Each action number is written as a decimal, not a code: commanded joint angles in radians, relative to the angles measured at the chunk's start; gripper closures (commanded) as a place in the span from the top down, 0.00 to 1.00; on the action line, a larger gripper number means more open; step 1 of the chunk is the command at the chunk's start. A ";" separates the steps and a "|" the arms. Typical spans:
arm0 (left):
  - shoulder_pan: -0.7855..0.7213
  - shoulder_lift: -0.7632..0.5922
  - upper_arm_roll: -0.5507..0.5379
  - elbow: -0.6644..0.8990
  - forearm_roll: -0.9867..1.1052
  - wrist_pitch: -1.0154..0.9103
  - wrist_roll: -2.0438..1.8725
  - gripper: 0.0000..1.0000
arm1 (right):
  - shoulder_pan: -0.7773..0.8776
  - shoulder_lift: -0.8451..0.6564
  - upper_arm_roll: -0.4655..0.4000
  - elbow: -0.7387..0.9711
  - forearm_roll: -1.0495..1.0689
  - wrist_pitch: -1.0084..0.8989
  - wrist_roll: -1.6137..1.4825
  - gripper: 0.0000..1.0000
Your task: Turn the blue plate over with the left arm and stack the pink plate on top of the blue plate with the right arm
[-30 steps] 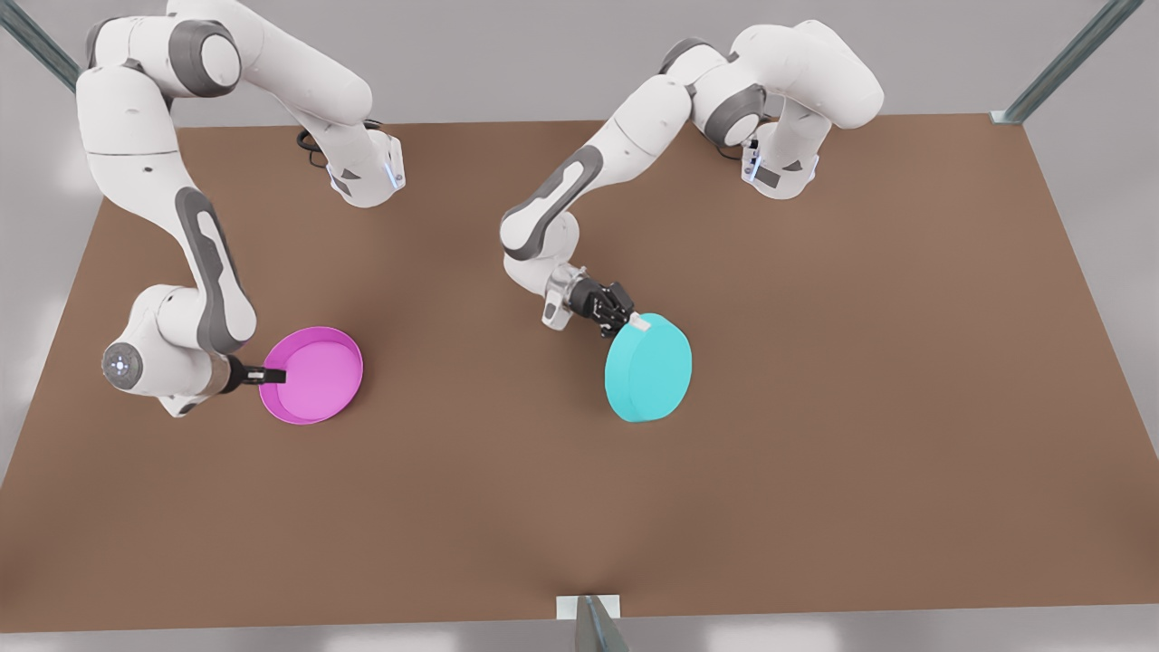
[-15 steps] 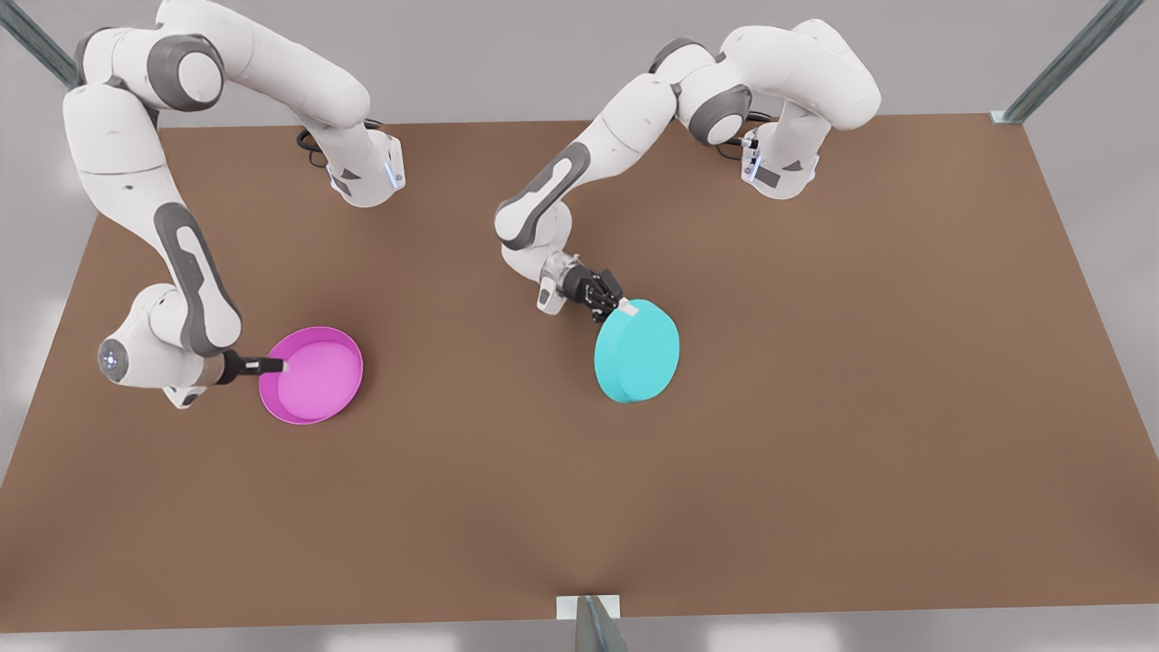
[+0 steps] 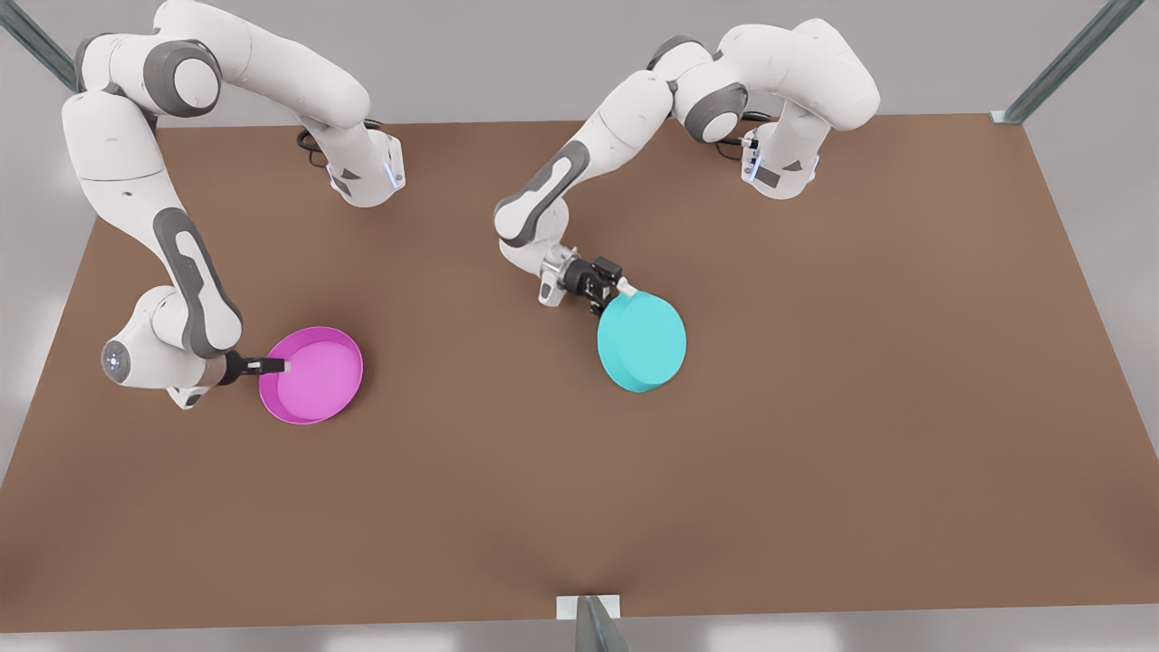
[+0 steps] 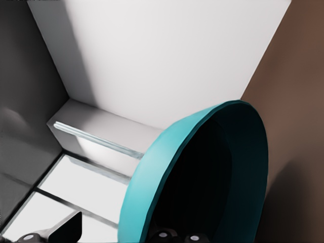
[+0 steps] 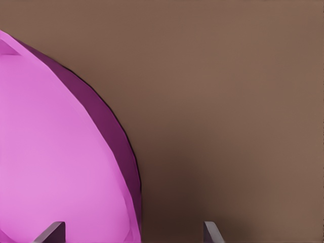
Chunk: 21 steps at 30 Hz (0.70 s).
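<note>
The left gripper [image 3: 623, 291] is open around the rim of the blue plate [image 3: 642, 340], tilted, flat bottom up. The right gripper [image 3: 279, 366], released, straddles the pink plate's [image 3: 312, 375] rim; lots of bare table [image 3: 815, 435] around.

The left pincer [image 3: 625, 292] has turned the blue plate [image 3: 643, 342] further, base now up and nearly level, drifting toward one o'clock. The right pincer [image 3: 282, 366] stayed over the pink plate's [image 3: 312, 376] rim at nine o'clock.
</note>
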 commanded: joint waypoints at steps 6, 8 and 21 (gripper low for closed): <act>-0.006 0.023 -0.029 0.116 -0.130 0.000 0.001 1.00 | 0.001 0.002 0.000 0.000 0.000 0.000 -0.002 0.88; -0.006 0.025 -0.048 0.155 -0.209 0.000 0.001 1.00 | 0.001 0.003 0.000 0.000 0.000 0.000 -0.002 0.81; 0.032 0.019 -0.080 0.446 -0.815 0.064 -0.162 1.00 | 0.004 0.003 0.000 0.000 0.000 -0.002 -0.015 0.36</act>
